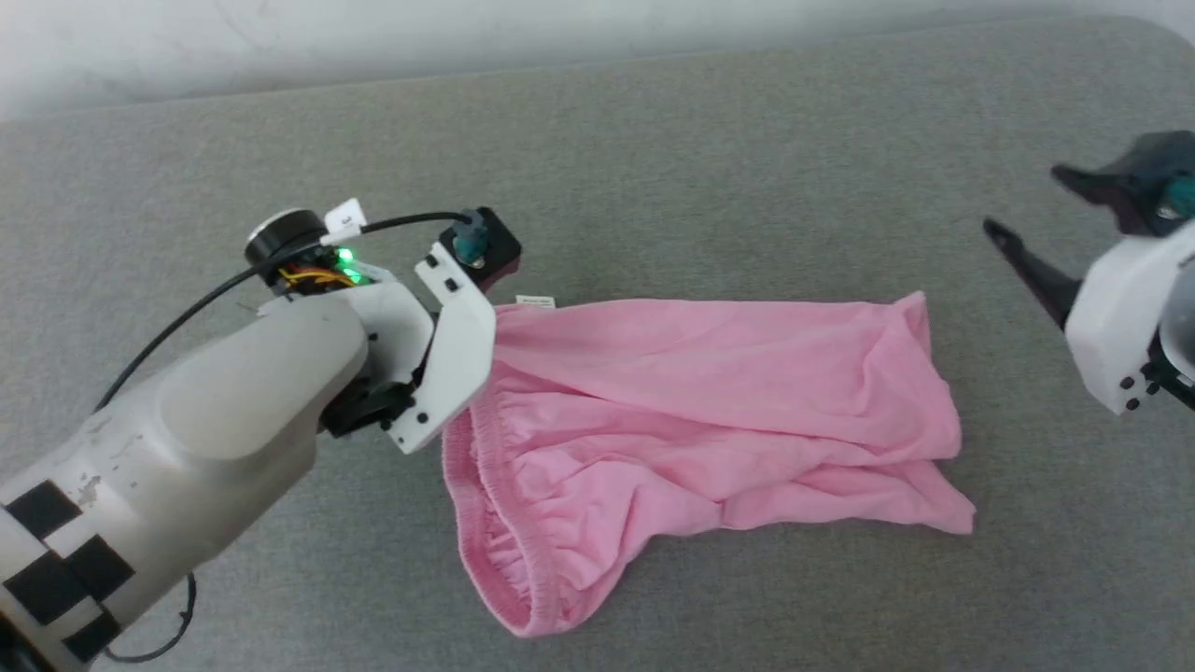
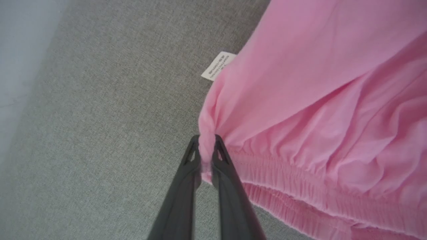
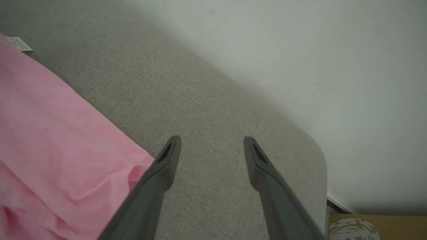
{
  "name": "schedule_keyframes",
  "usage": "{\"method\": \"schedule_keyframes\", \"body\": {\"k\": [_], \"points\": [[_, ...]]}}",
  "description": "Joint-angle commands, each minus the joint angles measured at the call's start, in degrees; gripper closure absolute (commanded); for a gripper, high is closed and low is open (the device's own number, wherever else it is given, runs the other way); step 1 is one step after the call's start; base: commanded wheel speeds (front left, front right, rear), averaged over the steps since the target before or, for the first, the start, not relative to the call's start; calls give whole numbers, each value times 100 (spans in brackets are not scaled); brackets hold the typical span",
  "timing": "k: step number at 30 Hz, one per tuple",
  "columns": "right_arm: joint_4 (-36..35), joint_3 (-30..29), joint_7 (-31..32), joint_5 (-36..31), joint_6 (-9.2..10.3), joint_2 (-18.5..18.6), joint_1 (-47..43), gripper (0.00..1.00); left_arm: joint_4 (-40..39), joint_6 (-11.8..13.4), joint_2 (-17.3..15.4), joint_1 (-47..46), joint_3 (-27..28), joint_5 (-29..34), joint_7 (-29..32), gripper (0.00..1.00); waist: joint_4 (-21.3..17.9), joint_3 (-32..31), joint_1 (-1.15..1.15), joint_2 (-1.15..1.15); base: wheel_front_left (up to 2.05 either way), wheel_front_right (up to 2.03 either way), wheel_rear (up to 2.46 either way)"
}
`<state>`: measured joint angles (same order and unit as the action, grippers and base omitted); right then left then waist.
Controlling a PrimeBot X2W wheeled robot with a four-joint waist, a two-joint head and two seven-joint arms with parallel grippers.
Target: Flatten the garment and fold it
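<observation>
Shorts (image 1: 709,411) wrinkled on grey pad (image 1: 653,140), not yet flat, unfolded; flattening barely begun by the look of it, folding all to do. Waistband corner pinched between nearly closed left gripper (image 2: 206,146) jaws, label (image 2: 218,65) just beyond the tips. Right gripper (image 3: 211,146) jaws wide apart, empty, shorts' far edge near one finger, outside the gap.

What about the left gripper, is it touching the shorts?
Touching. The left wrist view shows the left gripper shut on a bunched edge of the shorts, with fabric pinched between both fingers.
</observation>
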<state>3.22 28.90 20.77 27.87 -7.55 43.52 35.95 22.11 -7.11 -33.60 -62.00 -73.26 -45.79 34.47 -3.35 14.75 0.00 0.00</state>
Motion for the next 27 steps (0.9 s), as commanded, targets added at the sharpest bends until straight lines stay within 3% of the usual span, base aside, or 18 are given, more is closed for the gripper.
{"method": "schedule_keyframes", "body": {"k": [1,5,9,17,22,23,24,27], "points": [[31,221,236,190,6,70,234,0,-30,-37,59,19,-9,42,-39,100,149,95,0,0,0,0,0],[448,1249,1412,1096,6,273,944,0,-87,-37,193,-81,-9,86,-114,100,311,263,0,0,0,0,0],[991,1788,1837,1699,6,41,1412,0,-92,-37,300,-195,-9,133,-193,100,454,418,0,0,0,0,0],[2282,2655,1427,2087,6,-496,1429,0,-52,-37,444,-290,-9,184,-364,100,656,606,0,0,0,0,0],[2539,3348,1227,2374,6,-568,1288,0,-19,-37,408,-202,-9,154,-441,100,645,561,0,0,0,0,0],[2543,3435,1097,2387,6,-540,1328,30,-2,-37,392,-176,-9,140,-474,100,630,530,0,0,0,0,0],[2569,3489,905,2364,6,-509,1389,100,17,-37,379,-143,-9,126,-505,100,611,488,0,0,0,0,0],[2658,3556,351,2409,6,-468,1547,100,73,-37,342,-38,-9,66,-686,100,538,318,0,0,0,0,0]]}}
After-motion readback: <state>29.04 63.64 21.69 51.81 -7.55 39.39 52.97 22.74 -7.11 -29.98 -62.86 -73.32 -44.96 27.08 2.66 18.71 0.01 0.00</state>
